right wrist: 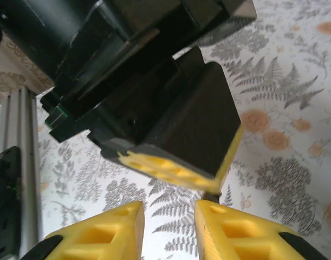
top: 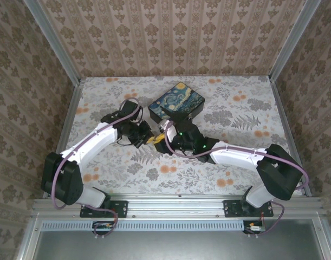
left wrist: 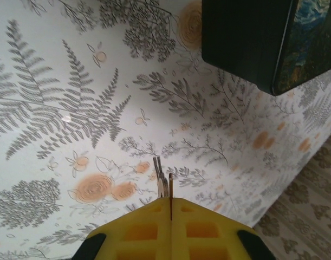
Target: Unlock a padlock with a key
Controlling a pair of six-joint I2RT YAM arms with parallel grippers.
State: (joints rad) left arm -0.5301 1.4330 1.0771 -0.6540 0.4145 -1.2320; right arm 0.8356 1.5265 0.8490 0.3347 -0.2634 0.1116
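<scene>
My left gripper (left wrist: 170, 199) is shut, and the key (left wrist: 161, 174), thin dark metal, sticks out past its yellow fingertips above the floral surface. My right gripper (right wrist: 169, 216) stands open with nothing between its fingers. It faces the left gripper's black body and yellow fingers (right wrist: 176, 170) at close range. A small dark tip (right wrist: 211, 195) shows under those fingers. From above, the left gripper (top: 145, 138) and the right gripper (top: 164, 142) nearly meet at the table's middle, just in front of the box. The padlock is hidden.
A large black box (top: 176, 103) with a swirling-sky lid stands right behind the two grippers; its dark side (left wrist: 246, 43) is at the upper right of the left wrist view. The table's metal front rail (right wrist: 19, 162) lies in front of the right gripper.
</scene>
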